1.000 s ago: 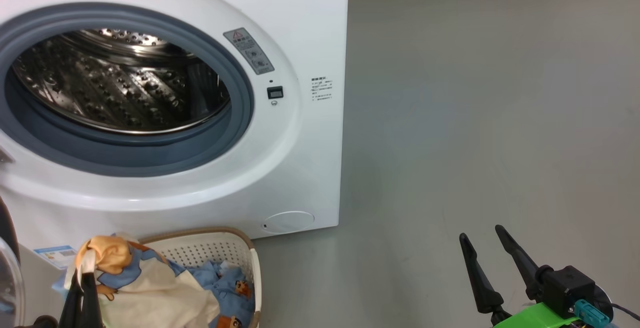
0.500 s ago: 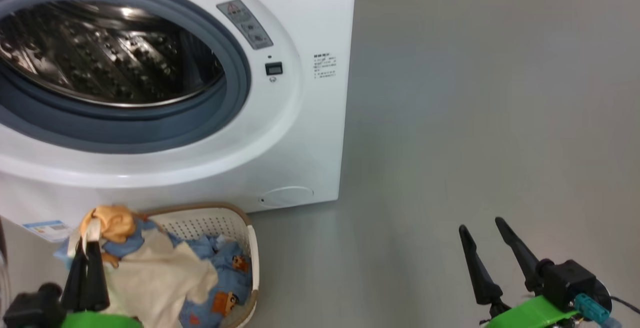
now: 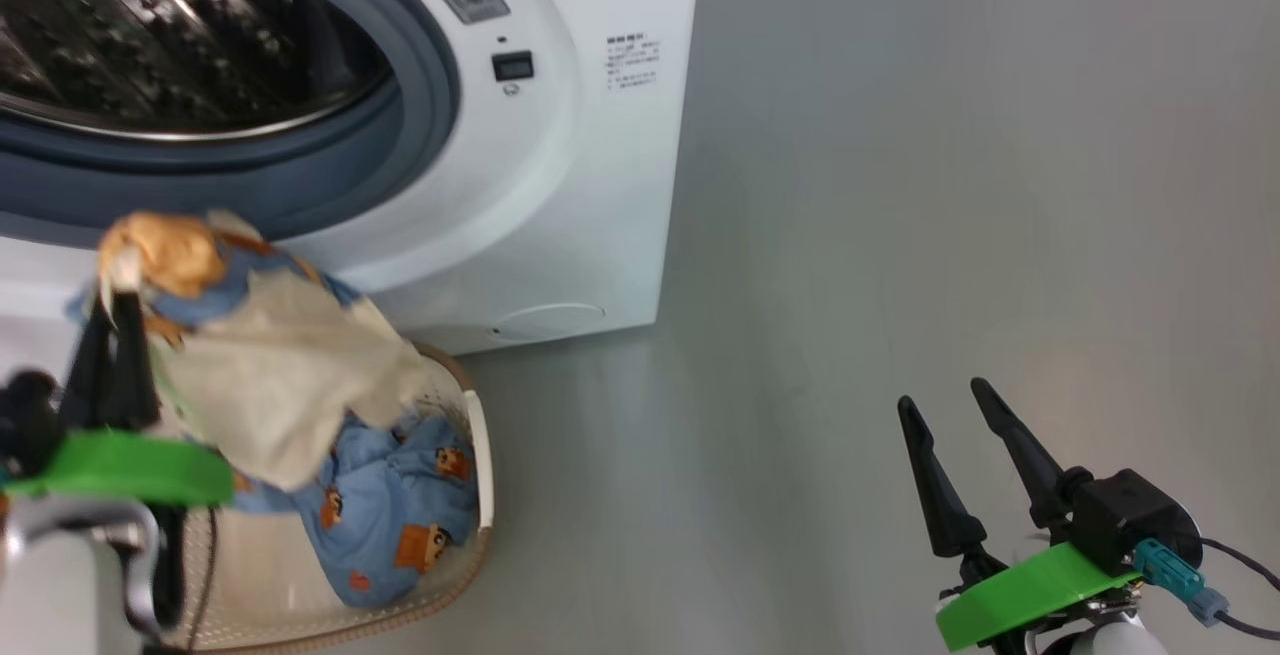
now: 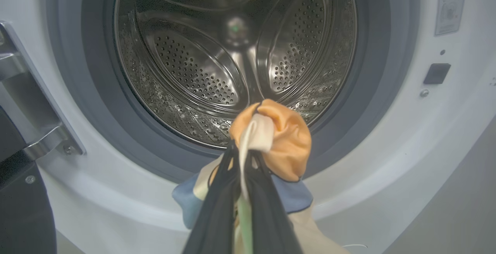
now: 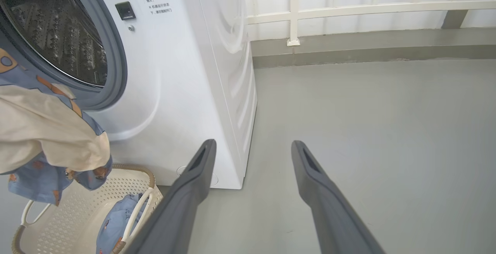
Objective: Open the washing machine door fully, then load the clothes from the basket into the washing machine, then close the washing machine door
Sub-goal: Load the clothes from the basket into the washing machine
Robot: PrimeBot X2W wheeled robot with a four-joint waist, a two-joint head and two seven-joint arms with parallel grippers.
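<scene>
The left hand (image 3: 113, 313) is clenched on the clothes (image 3: 270, 375). It pinches an orange bunched corner and holds them up before the lower edge of the open drum (image 4: 232, 52) of the washing machine (image 3: 570, 185). The cream and blue fabric hangs limp over the basket (image 3: 478, 455), where more blue fabric lies. The bundle looks light and soft, so it will probably sag and may catch on the grey gasket (image 4: 97, 122). A grip on a thick fold seems safest. The right hand (image 3: 942, 397) is released and empty, above the floor (image 3: 900, 185).

Left end effector (image 3: 112, 310) pinched, right (image 3: 942, 395) splayed.
</scene>
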